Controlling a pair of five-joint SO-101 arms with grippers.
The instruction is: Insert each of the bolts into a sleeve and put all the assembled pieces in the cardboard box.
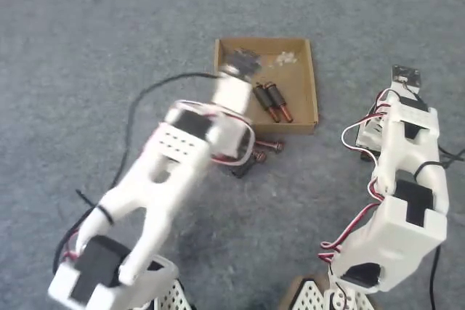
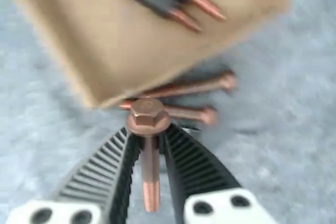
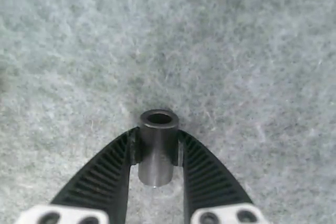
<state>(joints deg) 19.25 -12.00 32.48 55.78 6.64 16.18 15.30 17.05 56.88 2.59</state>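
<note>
Left arm: I see the left arm stretched from the near left corner of the desk up to the near left side of the cardboard box.

Left jaws: the left jaws are closed on a copper-coloured bolt. They pinch its shank from both sides, and its hexagonal head sticks out just past the tips.

Right arm: my right arm stands folded to the right of the box, apart from it.

Right jaws: the right jaws are closed on a dark sleeve. It is held upright with its open bore facing up, over bare grey desk. I cannot tell whether its lower end touches the surface.

Cardboard box: it sits open at the far middle of the desk.

Assembled pieces: two assembled pieces lie side by side inside the box, towards its near wall. Each is a dark sleeve with a copper tip poking out.

Loose bolts: two loose bolts lie on the desk just outside the box's near wall, close together.

Other contents: a few small white bits rest in the far right corner of the box.
</note>
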